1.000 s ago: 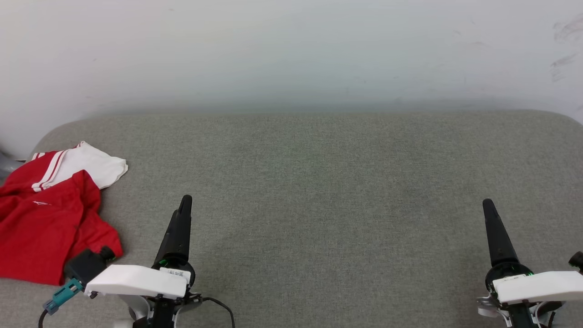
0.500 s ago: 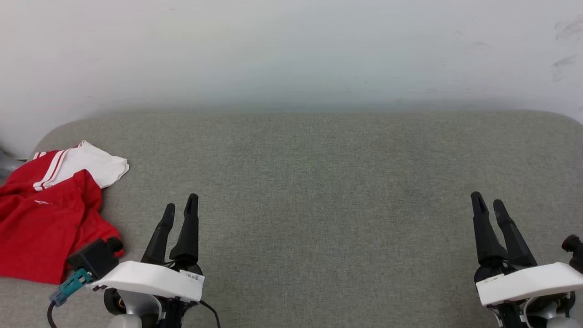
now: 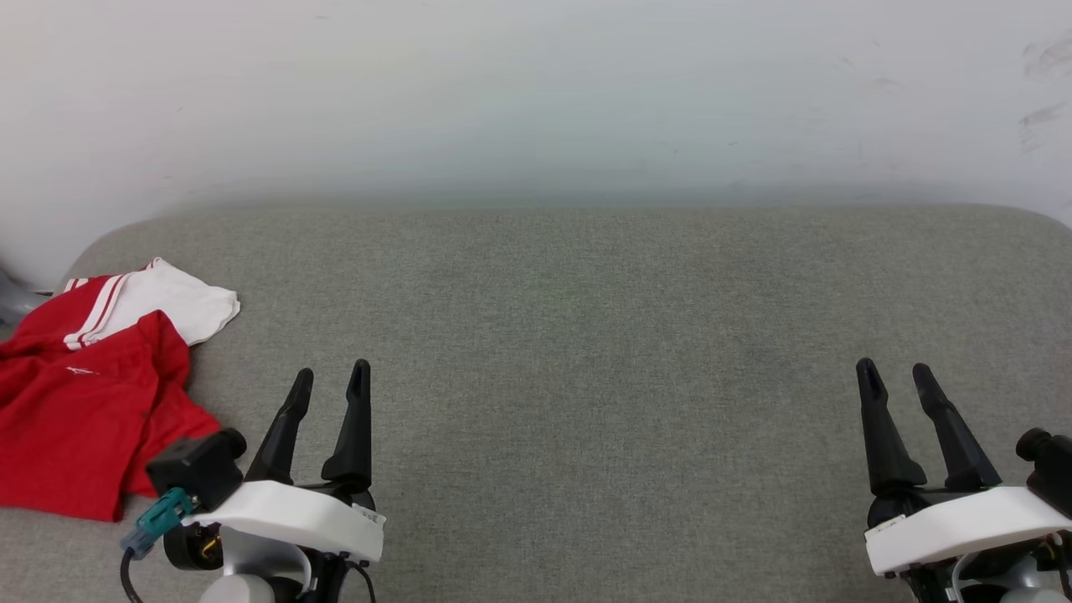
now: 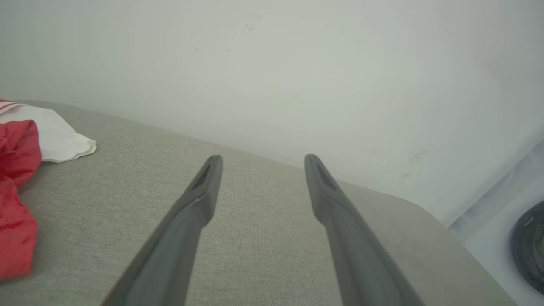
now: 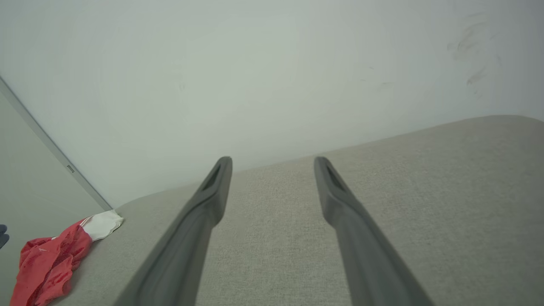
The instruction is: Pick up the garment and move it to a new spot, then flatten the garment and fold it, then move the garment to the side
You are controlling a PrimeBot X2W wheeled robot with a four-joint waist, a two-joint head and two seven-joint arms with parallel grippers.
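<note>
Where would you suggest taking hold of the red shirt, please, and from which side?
Probably the bunched red fold beside the white sleeve, approached from the right edge of the shirt by the open left claw: the cloth ridges up there and lies nearest that claw.

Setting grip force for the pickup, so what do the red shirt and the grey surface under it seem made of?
The garment: probably a thin, soft knit, perhaps synthetic jersey; it lies crumpled in loose folds with a faint sheen. The grey surface: matte woven upholstery-like cloth, showing a fine heathered weave and rounded, padded-looking corners; its core is hidden.
</note>
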